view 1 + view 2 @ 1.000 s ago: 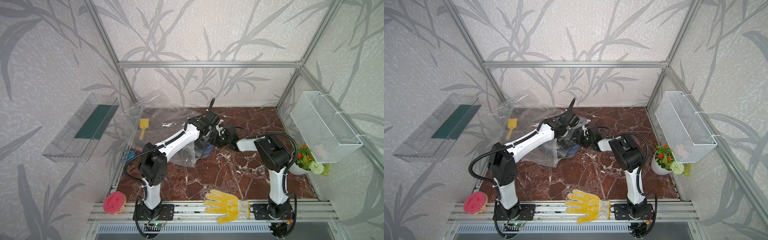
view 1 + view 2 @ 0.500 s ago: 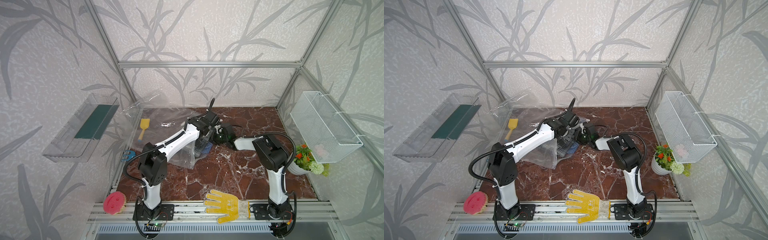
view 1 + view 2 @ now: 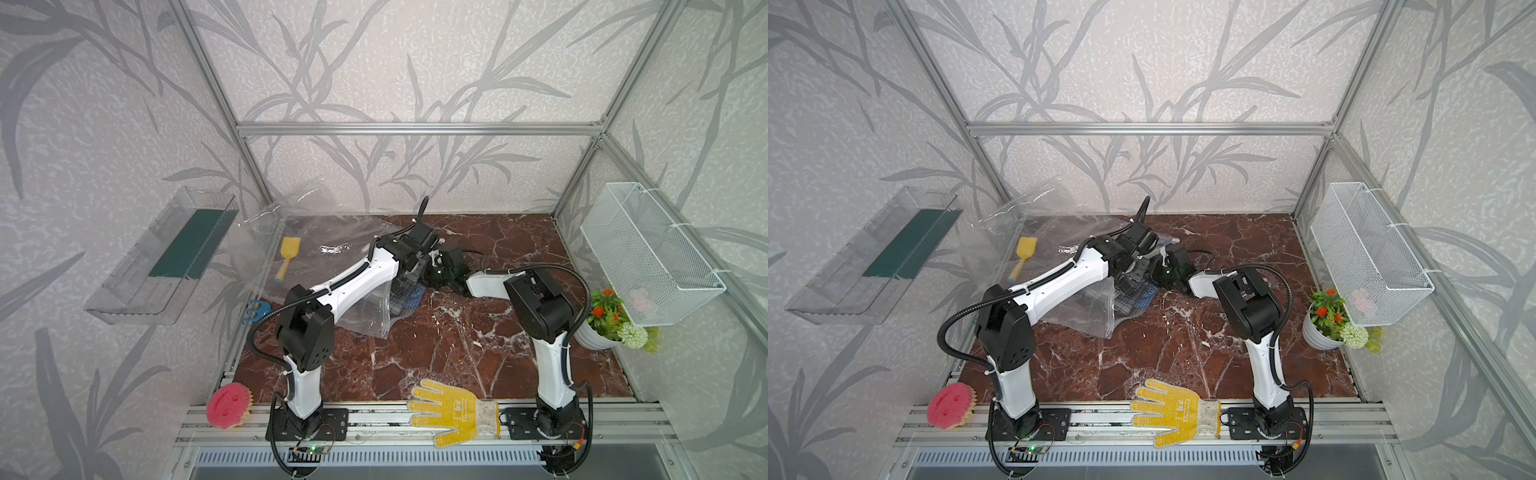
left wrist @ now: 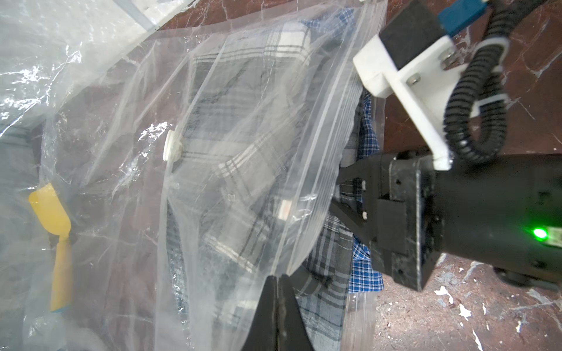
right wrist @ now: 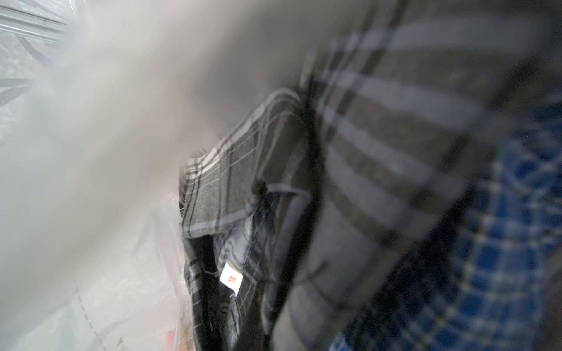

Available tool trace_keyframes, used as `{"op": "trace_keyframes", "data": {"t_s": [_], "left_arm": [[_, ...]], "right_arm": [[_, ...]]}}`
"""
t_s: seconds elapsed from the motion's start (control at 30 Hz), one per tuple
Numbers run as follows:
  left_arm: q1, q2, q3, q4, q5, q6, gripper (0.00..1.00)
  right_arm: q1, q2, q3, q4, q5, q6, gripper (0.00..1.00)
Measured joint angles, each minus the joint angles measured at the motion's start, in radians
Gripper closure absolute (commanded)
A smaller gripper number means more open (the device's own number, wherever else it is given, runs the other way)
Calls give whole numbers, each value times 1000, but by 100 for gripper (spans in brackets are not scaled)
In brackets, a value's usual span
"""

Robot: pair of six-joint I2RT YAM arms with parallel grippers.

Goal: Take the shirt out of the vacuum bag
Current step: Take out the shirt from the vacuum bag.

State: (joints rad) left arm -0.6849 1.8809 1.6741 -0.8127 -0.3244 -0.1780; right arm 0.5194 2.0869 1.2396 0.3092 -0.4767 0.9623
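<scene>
Vacuum bag (image 3: 365,309), clear and crinkled, lay spread over the rear left of the brown marble counter (image 3: 457,357), its zip mouth turned toward the middle. Inside sat the folded shirt (image 4: 330,282), grey plaid with blue checked parts, one end poking out past the mouth. The left gripper (image 4: 277,278) had its jaws pressed together, pinching the bag's upper lip and holding it off the shirt. The right gripper (image 4: 338,191) reached into that gap, jaws closed with their tips against the shirt; whether cloth was caught between them could not be told. A yellow spatula (image 4: 51,209) showed through the plastic. The round white valve (image 4: 172,149) sat on the bag above the shirt, and a small white tag (image 5: 231,278) showed among the folds.
</scene>
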Motion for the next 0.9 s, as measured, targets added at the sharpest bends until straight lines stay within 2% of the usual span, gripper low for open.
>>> {"op": "trace_keyframes", "data": {"t_s": [0.2,0.9], "left_arm": [[13,1,-26,24,20,-6,100],[56,47,-60,122,85,-35,100]], "right_arm": [[-13,-109,70,-194,-9,-86,98],[-113,-206,240,-792,-59,-367,99]]}}
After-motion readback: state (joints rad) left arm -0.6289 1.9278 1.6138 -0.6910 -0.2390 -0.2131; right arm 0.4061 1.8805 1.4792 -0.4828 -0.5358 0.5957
